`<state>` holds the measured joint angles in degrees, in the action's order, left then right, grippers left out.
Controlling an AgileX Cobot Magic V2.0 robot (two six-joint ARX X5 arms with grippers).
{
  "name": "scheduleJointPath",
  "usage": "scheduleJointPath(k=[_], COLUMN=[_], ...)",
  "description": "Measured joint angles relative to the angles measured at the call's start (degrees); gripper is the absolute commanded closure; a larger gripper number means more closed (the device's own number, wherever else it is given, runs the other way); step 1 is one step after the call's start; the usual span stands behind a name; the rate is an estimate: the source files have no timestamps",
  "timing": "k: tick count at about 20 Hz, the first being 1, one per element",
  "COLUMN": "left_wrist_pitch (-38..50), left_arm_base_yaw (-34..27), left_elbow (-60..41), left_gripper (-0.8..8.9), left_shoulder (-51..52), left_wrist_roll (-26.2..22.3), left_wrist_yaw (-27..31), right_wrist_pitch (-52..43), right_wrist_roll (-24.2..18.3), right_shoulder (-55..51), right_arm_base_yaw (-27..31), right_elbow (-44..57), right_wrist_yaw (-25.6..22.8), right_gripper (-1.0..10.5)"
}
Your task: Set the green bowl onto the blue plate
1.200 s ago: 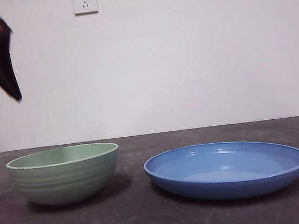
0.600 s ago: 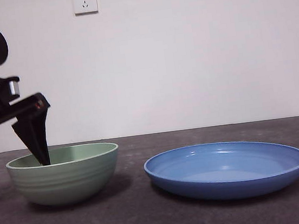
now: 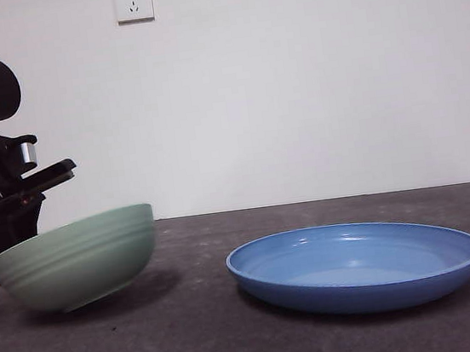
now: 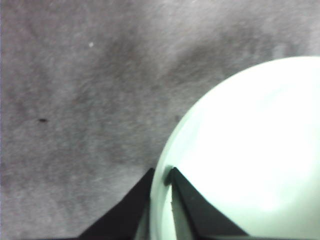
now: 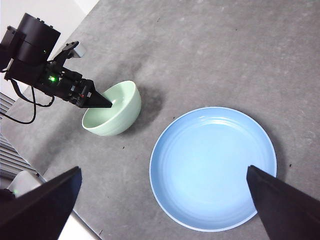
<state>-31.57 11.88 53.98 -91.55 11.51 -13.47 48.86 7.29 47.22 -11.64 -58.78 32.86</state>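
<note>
At lower left, front view | my left gripper pinches green bowl rim, tilted | risk: slipping before blue plate | right gripper wide, idle

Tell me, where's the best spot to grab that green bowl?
Probably the rim, from above on its outer side: the wall is thin enough to pinch, the body too wide. The left hand already grips the green bowl there, one jaw inside, one outside.

My front camera looks level across the table; my left wrist camera sits close on the green bowl; my right looks down, sharing bowl and blue plate.
</note>
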Motion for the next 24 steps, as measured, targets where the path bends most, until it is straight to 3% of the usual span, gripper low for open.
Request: scheduleJointPath(k=[9,13,24], left_wrist_pitch=[-12.83,-17.14,-12.59], left_arm_base_yaw=[2.40,7.76,26.49], left_elbow=[12.39,21.05,33.75], left_gripper=[7.97,7.97,7.97], left_shoulder=[0.00,-0.15,-15.93], left_wrist_roll=[0.00,0.48,4.13], left_wrist_yaw=[0.98,1.57,5.16], right_wrist_pitch=[-0.02,-0.07,-0.20], right_wrist_roll=[0.00,0.00,0.00], right_shoulder=[0.00,0.00,0.00], right_arm_base_yaw=[0.00,0.00,0.00], right_elbow=[0.00,0.00,0.00], right_wrist_yaw=[0.00,-0.02,-0.02], right_gripper=[3.5,3.5,3.5])
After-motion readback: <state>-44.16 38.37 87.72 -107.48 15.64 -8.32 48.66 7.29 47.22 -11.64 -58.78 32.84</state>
